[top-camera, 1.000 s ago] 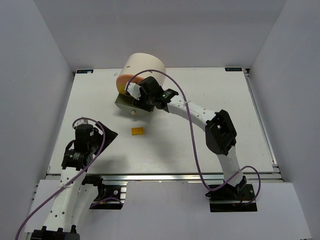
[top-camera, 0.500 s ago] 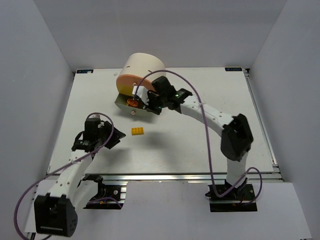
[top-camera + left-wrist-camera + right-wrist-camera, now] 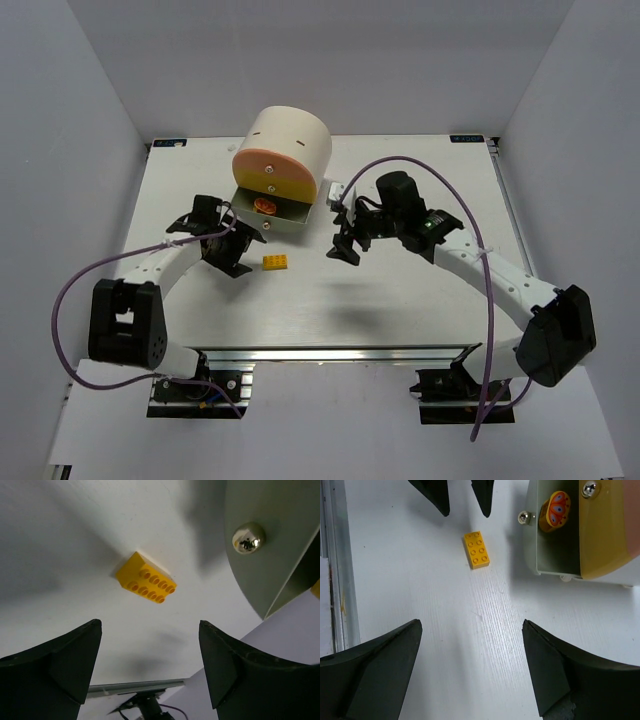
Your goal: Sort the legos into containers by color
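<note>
Top external view has the cream dome-shaped cabinet (image 3: 290,135) standing at the far middle of the white table (image 3: 420,300), its pink-orange drawer (image 3: 275,168) at the top of the face and the lowest, grey-green drawer (image 3: 290,212) pulled out toward the arms. A round orange disc with red markings (image 3: 265,205) sits inside that open drawer, against its front wall. The one lego in sight, a yellow brick (image 3: 277,262), lies studs-up on the bare table just in front of the open drawer, touching neither the drawer nor any finger. The left gripper (image 3: 149,630) hangs low just to the left of the brick with its fingers spread wide and nothing between them; in the left wrist view the brick lies ahead of the gap, with the drawer's shiny knob (image 3: 248,536) to the right. The right gripper (image 3: 471,627) hovers to the right of the brick, farther off, its fingers likewise spread and empty. From the right wrist view the brick lies beyond the fingertips, beside the drawer's corner.
</note>
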Controlling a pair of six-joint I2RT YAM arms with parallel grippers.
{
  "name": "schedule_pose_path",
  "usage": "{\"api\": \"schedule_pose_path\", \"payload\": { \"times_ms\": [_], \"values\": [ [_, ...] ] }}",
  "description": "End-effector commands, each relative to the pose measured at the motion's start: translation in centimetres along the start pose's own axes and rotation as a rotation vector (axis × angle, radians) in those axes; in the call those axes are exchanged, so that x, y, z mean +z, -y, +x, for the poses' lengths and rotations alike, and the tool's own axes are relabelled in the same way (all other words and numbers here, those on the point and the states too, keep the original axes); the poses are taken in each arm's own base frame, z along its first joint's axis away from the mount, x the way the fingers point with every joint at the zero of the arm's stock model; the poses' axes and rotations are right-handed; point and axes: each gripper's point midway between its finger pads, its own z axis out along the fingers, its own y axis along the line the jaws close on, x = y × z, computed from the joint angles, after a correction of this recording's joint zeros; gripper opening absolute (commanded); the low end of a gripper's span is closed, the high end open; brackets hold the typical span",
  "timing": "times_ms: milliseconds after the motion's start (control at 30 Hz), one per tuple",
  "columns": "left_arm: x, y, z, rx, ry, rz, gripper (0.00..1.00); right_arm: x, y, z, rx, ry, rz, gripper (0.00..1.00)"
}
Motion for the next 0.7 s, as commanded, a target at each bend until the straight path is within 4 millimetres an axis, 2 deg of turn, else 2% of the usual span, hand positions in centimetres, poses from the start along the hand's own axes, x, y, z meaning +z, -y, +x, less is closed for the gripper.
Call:
{"api": "schedule_pose_path", "payload": {
  "times_ms": [0,133,200,300,500,667],
  "values": [
    [0.7,-0.2,0.4,-0.145,-0.036,-0.117,0.88,-1.7,0.5,-1.7,0.0,0.071,0.042,0.86],
    [1.8,0.0,1.7,-0.194,-0.089,-0.154,0.88,-2.9,1.3,-1.7,0.013,0.091,0.087,0.86],
    [2.1,-0.1,1.8,-0.234,-0.088,-0.158,0.88,-3.4,1.5,-2.1,0.004,0.111,0.103,0.86],
    [2.7,0.3,2.1,-0.243,-0.094,-0.168,0.88,-4.0,2.0,-1.6,0.02,0.117,0.13,0.87],
    [4.1,1.8,1.6,-0.25,-0.084,-0.196,0.88,-4.8,2.2,-1.8,0.023,0.143,0.148,0.87],
    [5.5,1.3,1.5,-0.276,-0.078,-0.254,0.88,-5.5,2.3,-1.9,0.026,0.162,0.171,0.87]
  ]
}}
